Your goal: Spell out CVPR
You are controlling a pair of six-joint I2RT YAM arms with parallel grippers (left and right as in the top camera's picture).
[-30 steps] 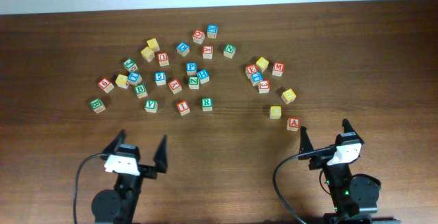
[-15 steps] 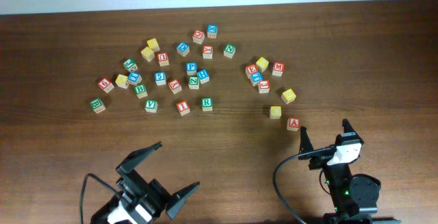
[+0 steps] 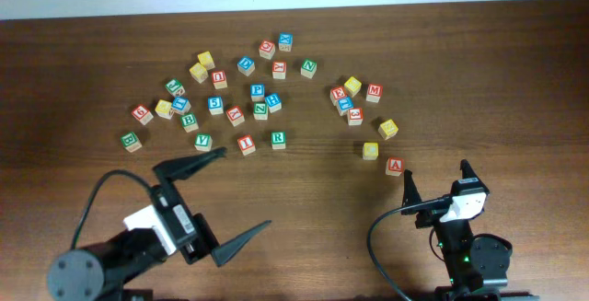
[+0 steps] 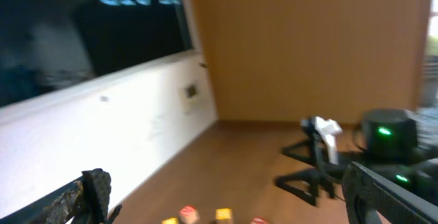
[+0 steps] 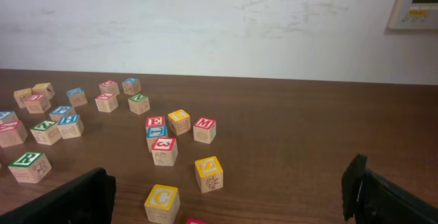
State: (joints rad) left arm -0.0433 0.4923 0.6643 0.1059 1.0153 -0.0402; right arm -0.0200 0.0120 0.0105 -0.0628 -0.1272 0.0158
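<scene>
You are dealing with light, stiff wooden cubes, so be pinching flat opposite faces. From the left gripper (image 3: 245, 188), green V (image 3: 202, 141) is sitting at eleven o'clock, blue P (image 3: 258, 90) at twelve and green R (image 3: 278, 139) at one. Yellow C (image 3: 370, 151) is lying at ten o'clock of the right gripper (image 3: 435, 172) (both pincers are gaping wide, holding nothing). The smooth table (image 3: 304, 200) is leaving a bare strip for the word.

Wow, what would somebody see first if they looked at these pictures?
A scatter of colourful alphabet cubes lies across the far middle of the dark wooden table, with a smaller bunch off to the right. At the near edge, the left gripper is spread wide open and tilted toward the cubes. The right gripper sits open and straight, close to a red A cube.
</scene>
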